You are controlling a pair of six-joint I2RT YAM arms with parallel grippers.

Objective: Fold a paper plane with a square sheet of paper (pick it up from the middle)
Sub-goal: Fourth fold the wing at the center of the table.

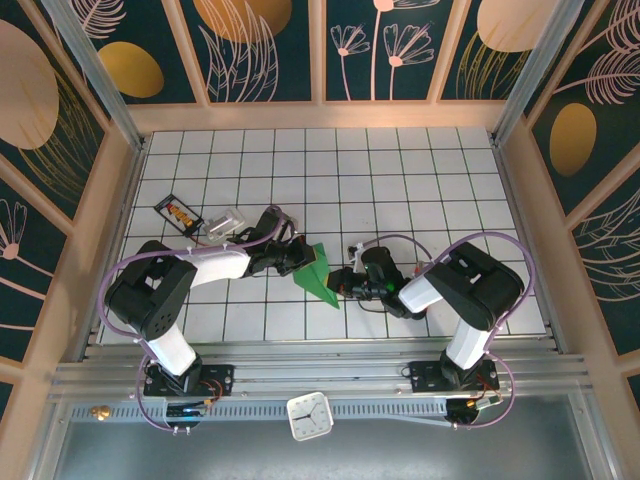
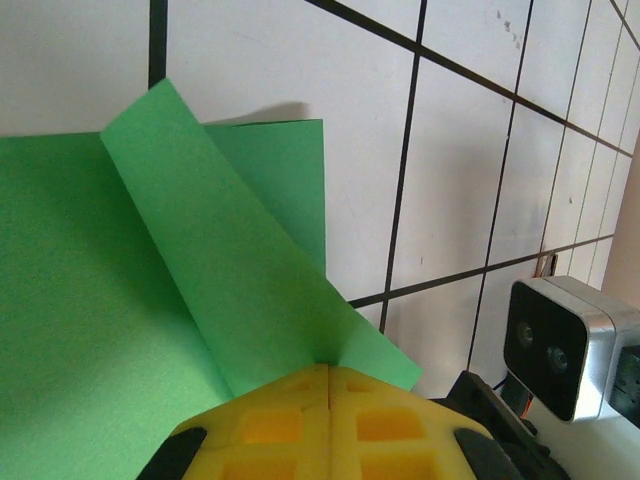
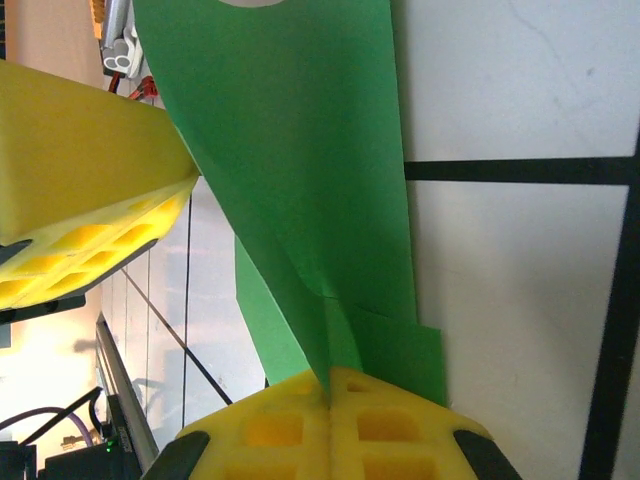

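Paper (image 1: pixel 318 272), green and creased, sat mid-table between the arms. The left gripper (image 1: pixel 299 262) and the right gripper (image 1: pixel 339 283) each had pads pressed together, pinching a fold of it. Far left, a small black tray (image 1: pixel 178 213) held orange pieces on the white gridded table (image 1: pixel 420 170). Dark leaf-patterned walls (image 1: pixel 270 45) stood around, and a clock (image 1: pixel 310 416) lay near.

Paper (image 1: pixel 318 278) is held mid-bench (image 1: pixel 400 170) btwn two tools: L tool (image 1: pixel 300 262) clamped on its left edge, R tool (image 1: pixel 342 284) on its right, nearer end. A packet (image 1: pixel 178 213) and a box (image 1: pixel 228 222) are set side by side behind L arm. A clock (image 1: pixel 310 416) is placed in front, btwn arm bases.
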